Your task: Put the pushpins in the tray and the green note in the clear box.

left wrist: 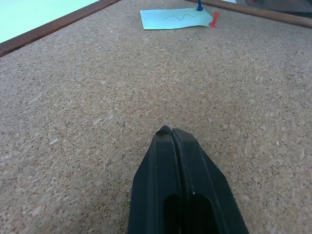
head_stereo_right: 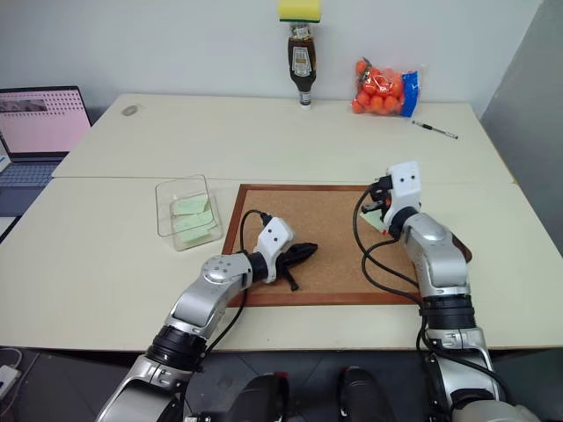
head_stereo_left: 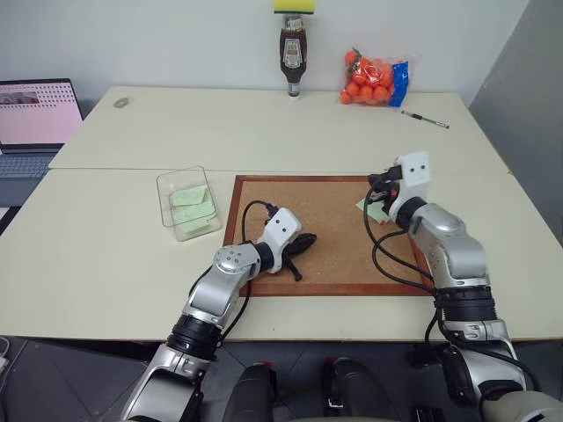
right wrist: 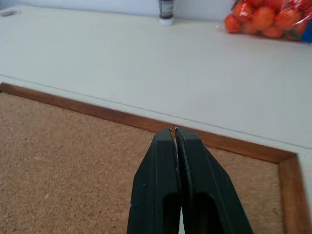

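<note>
1. Two pale tables are sitting edge to edge, and a wood-framed cork board (head_stereo_left: pixel 330 233) is lying on the nearer table (head_stereo_left: pixel 106 255). The left gripper (head_stereo_left: pixel 303 246) is resting over the cork, fingers clenched together on nothing.
2. The right gripper (right wrist: pixel 174 134) is hovering near the board's far right corner, fingers pressed together, empty.
3. One green note (left wrist: pixel 176 18) is lying on the cork ahead of the left gripper; the right arm is partly hiding it from the head views.
4. Two pushpins are standing at the note's edge: one red pushpin (left wrist: pixel 214 19) and one blue pushpin (left wrist: pixel 199 6), cut off by the frame.
5. One clear box (head_stereo_left: pixel 187 203) is sitting just beyond the board's left edge, left of the left gripper, holding three green slips.
6. Farther off are one sauce bottle (head_stereo_left: pixel 292 60), one bag of orange balls (head_stereo_left: pixel 376 79), one pen (head_stereo_left: pixel 426 119) and one laptop (head_stereo_left: pixel 35 119).
</note>
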